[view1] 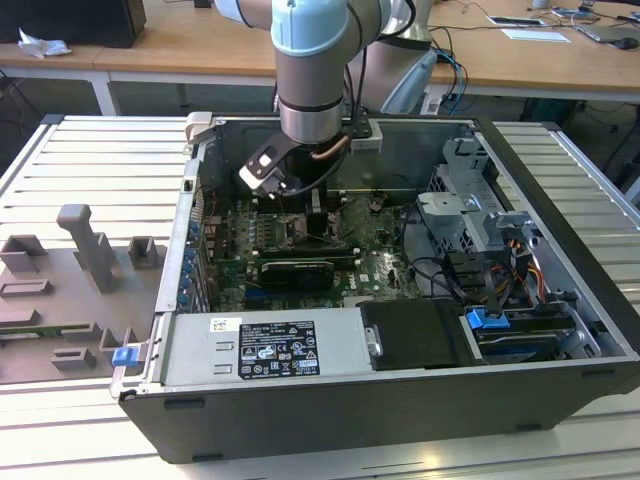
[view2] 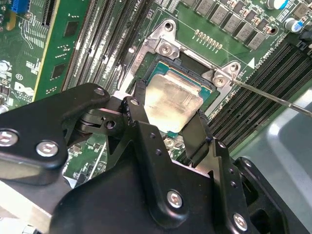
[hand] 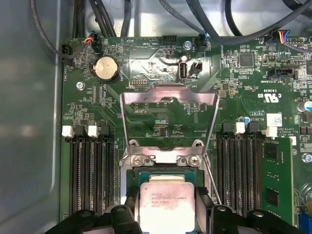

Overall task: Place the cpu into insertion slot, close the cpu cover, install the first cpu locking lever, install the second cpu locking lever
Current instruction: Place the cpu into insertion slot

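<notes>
In both wrist views the cpu point(view2: 170, 100) point(hand: 165, 202), a pale silver square chip, sits between my black fingers point(view2: 139, 105), which press on two opposite edges. It hangs just over the insertion slot point(view2: 163, 68) point(hand: 138, 174), a dark socket with a silvery rim on the green board. The cpu cover point(hand: 168, 96), a thin metal frame with a large window, stands swung up and open beyond the slot. A thin wire locking lever point(view2: 273, 97) point(hand: 213, 183) sticks out free beside the socket. In the exterior view my gripper point(view1: 312, 215) reaches down into the open computer case point(view1: 520, 135).
Long black memory slots point(hand: 90, 170) point(hand: 241, 165) flank the socket on both sides. A black expansion card point(view1: 295, 270) lies in front of the arm, with cables and a drive cage point(view1: 470, 215) on the exterior view's right. A power supply point(view1: 265, 348) fills the front of the case.
</notes>
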Motion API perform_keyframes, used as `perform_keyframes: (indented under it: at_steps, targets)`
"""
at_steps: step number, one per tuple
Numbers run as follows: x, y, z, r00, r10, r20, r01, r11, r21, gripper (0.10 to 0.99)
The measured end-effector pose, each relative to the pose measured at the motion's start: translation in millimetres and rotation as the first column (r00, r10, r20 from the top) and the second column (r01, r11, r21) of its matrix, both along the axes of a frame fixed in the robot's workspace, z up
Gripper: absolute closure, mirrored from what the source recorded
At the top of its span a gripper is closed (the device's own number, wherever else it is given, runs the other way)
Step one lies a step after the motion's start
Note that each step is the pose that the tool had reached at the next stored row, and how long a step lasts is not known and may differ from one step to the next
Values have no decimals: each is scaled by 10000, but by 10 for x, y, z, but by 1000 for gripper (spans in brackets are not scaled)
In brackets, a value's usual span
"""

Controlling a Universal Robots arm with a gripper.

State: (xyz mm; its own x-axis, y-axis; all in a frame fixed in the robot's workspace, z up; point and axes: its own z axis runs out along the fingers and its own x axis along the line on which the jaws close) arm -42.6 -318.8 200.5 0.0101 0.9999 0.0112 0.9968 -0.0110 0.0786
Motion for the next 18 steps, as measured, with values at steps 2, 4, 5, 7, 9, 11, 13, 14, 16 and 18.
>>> perform_keyframes:
  at_steps: [2, 4, 5, 7, 9, 11, 13, 14, 16, 18]
  targets:
    - [-1, 0, -13, 10000, -5, -3, 5, 10000, -2, 545]
    - [0, 0, -15, 10000, -6, -1, 6, 10000, -1, 545]
    - [0, 0, -15, 10000, -6, -1, 6, 10000, -1, 545]
    - [0, 0, -15, 10000, -6, -1, 6, 10000, -1, 545]
    - [0, 0, -16, 10000, -6, -1, 6, 10000, 0, 545]
    - [0, 0, -16, 10000, -5, -1, 5, 10000, -1, 545]
    - [0, 0, -16, 10000, -6, -1, 6, 10000, -2, 471]
    - [0, 0, -16, 10000, -6, -1, 6, 10000, -2, 471]
    - [0, 0, -16, 10000, -6, -1, 6, 10000, -3, 471]
    - [0, 0, 4, 10000, -6, -1, 6, 10000, -3, 471]
